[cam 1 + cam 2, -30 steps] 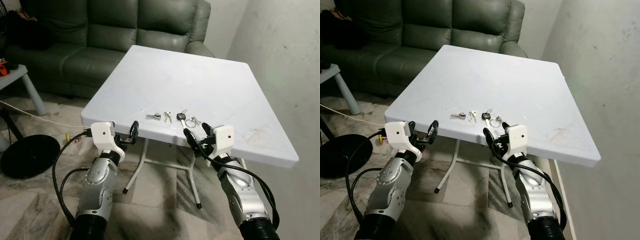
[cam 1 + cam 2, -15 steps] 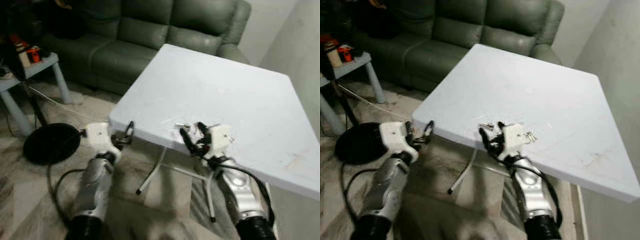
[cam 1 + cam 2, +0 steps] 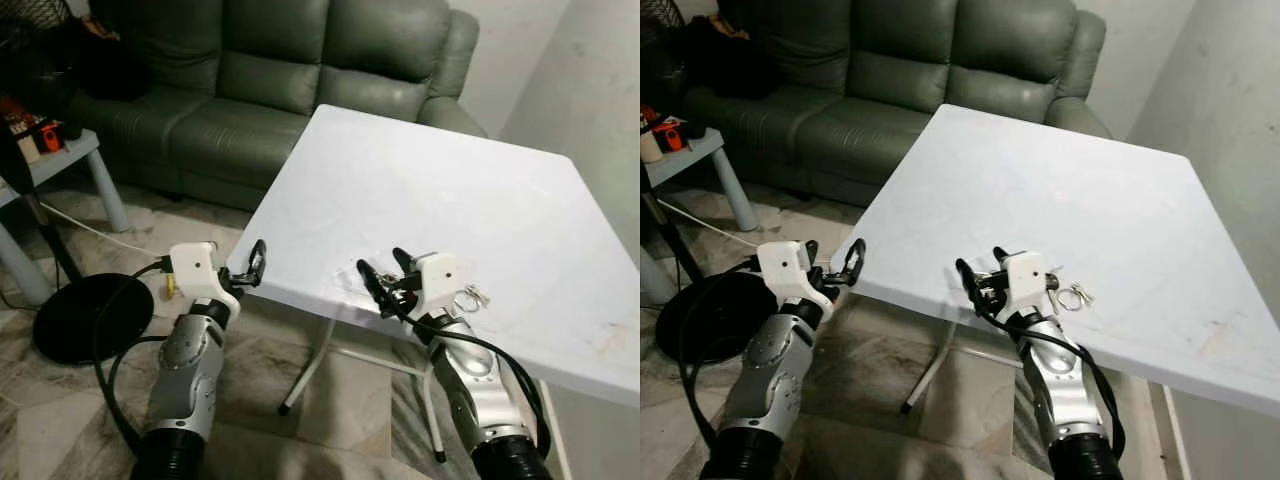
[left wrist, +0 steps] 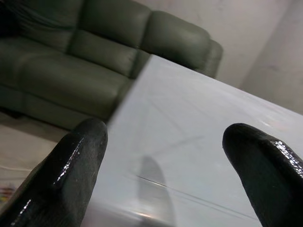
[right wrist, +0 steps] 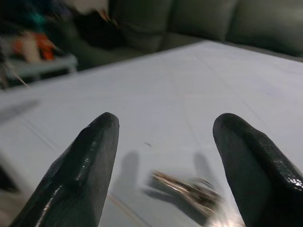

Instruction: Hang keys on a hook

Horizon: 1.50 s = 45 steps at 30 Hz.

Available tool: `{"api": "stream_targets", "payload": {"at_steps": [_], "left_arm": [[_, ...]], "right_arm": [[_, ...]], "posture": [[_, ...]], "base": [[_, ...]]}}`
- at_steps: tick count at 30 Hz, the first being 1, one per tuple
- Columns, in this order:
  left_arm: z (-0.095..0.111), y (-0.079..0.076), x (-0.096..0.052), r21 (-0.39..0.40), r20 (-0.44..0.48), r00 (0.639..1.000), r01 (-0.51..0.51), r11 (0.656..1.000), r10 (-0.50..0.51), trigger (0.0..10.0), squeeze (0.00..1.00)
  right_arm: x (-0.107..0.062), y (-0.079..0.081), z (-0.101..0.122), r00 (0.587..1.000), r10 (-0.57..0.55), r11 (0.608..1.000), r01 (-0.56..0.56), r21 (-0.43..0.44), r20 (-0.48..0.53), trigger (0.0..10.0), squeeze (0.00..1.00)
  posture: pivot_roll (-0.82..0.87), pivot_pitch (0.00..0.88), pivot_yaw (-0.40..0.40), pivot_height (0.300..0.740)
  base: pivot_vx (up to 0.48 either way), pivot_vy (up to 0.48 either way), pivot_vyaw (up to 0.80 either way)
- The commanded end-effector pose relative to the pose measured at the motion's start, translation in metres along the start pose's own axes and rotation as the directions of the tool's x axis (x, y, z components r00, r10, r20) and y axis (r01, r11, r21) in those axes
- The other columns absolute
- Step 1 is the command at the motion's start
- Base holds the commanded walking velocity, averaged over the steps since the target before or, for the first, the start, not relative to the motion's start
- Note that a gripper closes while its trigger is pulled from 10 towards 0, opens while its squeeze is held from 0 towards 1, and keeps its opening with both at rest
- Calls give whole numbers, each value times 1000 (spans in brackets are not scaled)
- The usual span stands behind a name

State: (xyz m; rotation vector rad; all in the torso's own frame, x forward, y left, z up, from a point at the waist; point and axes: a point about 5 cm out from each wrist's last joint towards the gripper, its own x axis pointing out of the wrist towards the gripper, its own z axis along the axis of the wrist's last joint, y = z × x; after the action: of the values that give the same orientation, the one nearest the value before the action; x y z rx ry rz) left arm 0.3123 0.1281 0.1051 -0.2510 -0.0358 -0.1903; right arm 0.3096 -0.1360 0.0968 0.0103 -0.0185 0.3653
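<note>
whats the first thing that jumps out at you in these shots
A big white table dominates the scene, with a green sofa behind it. The right pincer hovers open over the table's near edge, with a small cluster of keys lying on the table just beside its wrist. The left pincer is open too, held at the table's near corner.

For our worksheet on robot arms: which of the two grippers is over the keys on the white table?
The right gripper, open above the keys; the left gripper hangs off the table's corner.
</note>
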Motion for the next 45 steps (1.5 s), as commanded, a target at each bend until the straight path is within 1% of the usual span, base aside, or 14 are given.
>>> {"api": "stream_targets", "payload": {"at_steps": [1,2,6,11,21,25,31,32,34,35,36,39,41,45], "left_arm": [[2,-4,1,13,5,999,31,999,-31,10000,0],[2,-6,0,29,5,999,51,998,-51,10000,0],[1,-11,-2,45,-5,995,96,994,-96,10000,0],[1,-21,-4,65,-14,985,173,983,-173,10000,0],[3,-32,-4,105,-17,968,251,962,-250,10000,0],[4,-38,-4,120,-22,959,284,951,-284,10000,0],[4,-39,-5,135,-21,954,299,945,-299,10000,0],[5,-39,-5,135,-20,954,297,945,-298,10000,0],[5,-38,-5,132,-18,956,292,947,-292,10000,0],[5,-38,-5,130,-16,956,292,948,-292,10000,0],[6,-38,-5,127,-14,957,290,949,-291,10000,0],[6,-38,-5,108,-8,957,289,951,-290,10000,0],[6,-39,-4,116,-11,957,291,950,-291,10000,0],[6,-40,-4,111,-12,958,287,951,-288,10000,0]], "right_arm": [[1,-7,3,998,-57,998,57,-22,-2,10000,0],[3,-8,0,996,-75,997,75,-9,-36,10000,0],[4,-7,-2,995,-86,996,87,21,-57,10000,0],[11,-8,-1,982,-156,986,161,35,-106,10000,0],[21,-12,7,958,-260,966,259,-21,-125,10000,0],[25,-13,11,952,-281,959,284,9,-120,10000,0],[27,-10,17,968,-239,971,240,6,-77,10000,0],[26,-5,21,987,-157,986,158,49,-24,10000,0],[24,-3,24,994,-111,991,110,71,9,10000,0],[21,1,28,998,-36,997,32,74,59,10000,0],[17,5,28,997,55,996,-59,70,59,10000,0],[18,2,24,1000,18,998,-19,58,17,10000,0],[18,4,24,999,38,993,-42,108,36,10000,0],[18,4,24,998,45,994,-49,95,40,10000,0]], "posture": [[39,0,-107,715],[39,0,-107,715],[47,0,-111,715],[49,0,-110,715],[46,0,-111,715],[46,0,-112,715],[48,0,-112,715],[48,0,-112,715],[50,0,-112,715],[51,0,-111,715],[50,0,-110,715],[50,0,-110,715],[48,0,-108,715],[44,0,-107,715]], "base": [[0,0,0],[0,0,0],[0,0,0],[0,0,0],[0,0,0],[0,0,0],[0,0,0],[0,0,0],[0,0,0],[0,0,0],[0,0,0],[0,0,0],[0,0,-569],[0,0,-570]]}}
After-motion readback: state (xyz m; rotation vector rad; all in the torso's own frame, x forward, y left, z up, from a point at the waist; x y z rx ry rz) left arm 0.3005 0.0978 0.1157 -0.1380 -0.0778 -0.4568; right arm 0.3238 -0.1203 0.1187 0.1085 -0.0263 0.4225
